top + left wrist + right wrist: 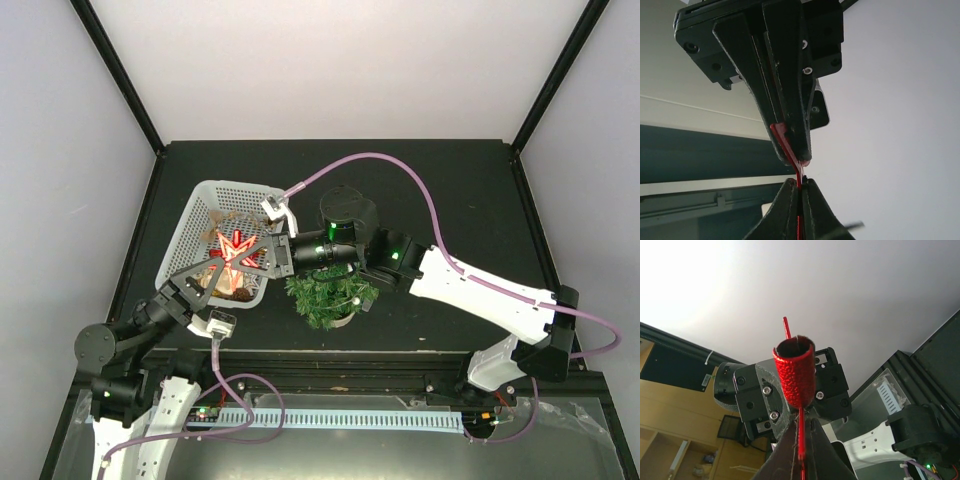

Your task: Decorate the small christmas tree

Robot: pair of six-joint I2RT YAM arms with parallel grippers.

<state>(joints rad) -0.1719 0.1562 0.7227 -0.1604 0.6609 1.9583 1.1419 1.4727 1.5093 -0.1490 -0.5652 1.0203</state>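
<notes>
Small christmas tree stands upright in its pot on the black table, just beside the white basket on its right. It sits under the right arm's wrist, apart from both fingertip pairs, which meet over the basket. Left gripper is fully closed, pinching a thin edge of a red glitter ornament. Right gripper is likewise closed on the same ornament, from the opposite side.

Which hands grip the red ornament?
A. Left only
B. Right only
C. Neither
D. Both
D: the left hand and the right hand each pinch the red ornament between shut fingers, tip to tip.
</notes>
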